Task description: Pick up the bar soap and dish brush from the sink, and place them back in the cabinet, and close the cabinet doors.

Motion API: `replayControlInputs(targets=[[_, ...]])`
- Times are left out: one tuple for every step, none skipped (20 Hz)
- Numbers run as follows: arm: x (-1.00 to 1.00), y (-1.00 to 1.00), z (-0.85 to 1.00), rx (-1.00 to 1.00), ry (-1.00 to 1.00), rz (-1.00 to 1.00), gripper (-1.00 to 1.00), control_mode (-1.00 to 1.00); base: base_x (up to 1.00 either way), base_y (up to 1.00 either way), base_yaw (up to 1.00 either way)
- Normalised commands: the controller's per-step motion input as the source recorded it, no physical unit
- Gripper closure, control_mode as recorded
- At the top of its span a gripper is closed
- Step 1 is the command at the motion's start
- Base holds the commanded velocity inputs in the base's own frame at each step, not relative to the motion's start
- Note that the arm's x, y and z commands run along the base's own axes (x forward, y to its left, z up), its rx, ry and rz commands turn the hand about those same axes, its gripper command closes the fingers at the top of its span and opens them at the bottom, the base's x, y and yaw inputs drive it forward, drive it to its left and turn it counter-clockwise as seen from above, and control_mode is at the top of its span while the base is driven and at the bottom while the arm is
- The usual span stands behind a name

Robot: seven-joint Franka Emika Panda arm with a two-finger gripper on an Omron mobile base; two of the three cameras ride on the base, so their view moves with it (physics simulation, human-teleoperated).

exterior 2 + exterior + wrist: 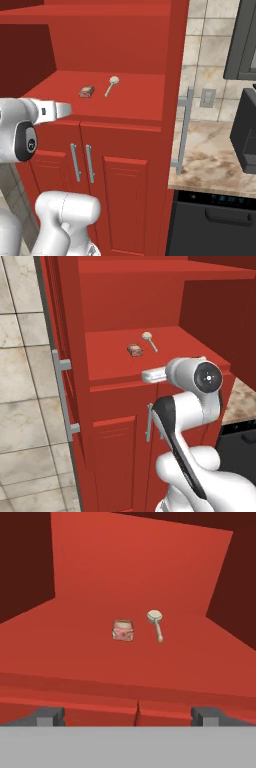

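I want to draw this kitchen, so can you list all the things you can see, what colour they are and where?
bar soap: one, pink with a cream top, on the open cabinet shelf
dish brush: one, pale cream, on the shelf beside the bar soap, apart from it
cabinet: one, red, tall, shelf open
cabinet doors: two, red, swung open, silver bar handles
lower doors: two, red, shut, under the shelf
counter: one, marbled beige, right of the cabinet
gripper: one, dark tips, open, holding nothing, before the shelf edge

Bar soap [134, 349] beside dish brush [149, 340] — on open cabinet [150, 306] shelf
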Motion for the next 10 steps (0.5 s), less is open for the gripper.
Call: replayControlInputs(targets=[[-0.51,0.0,0.16,-0.04,0.0,0.0,-1.0,-1.0,0.0,0.0,0.0],[-0.47,0.0,0.16,-0.03,0.0,0.0,-1.0,-1.0,0.0,0.0,0.0],[-0.45,-0.03,0.18,-0.02,0.0,0.0,-1.0,-1.0,0.0,0.0,0.0],[-0.44,-0.07,0.18,-0.01,0.0,0.0,-1.0,-1.0,0.0,0.0,0.0],[-0.45,-0.11,0.17,0.0,0.0,0.0,-1.0,-1.0,0.0,0.0,0.0],[-0.44,-0.12,0.16,-0.01,0.0,0.0,-1.0,-1.0,0.0,0.0,0.0],[-0.41,-0.14,0.14,-0.01,0.0,0.02,-1.0,-1.0,0.0,0.0,0.0],[-0.36,-0.14,0.1,-0.01,0.0,0.04,-1.0,-1.0,0.0,0.0,0.0],[-0.36,-0.15,0.08,-0.01,0.0,0.06,-1.0,-1.0,0.0,0.0,0.0],[-0.36,-0.15,0.07,-0.01,0.0,0.06,-1.0,-1.0,0.0,0.0,0.0]])
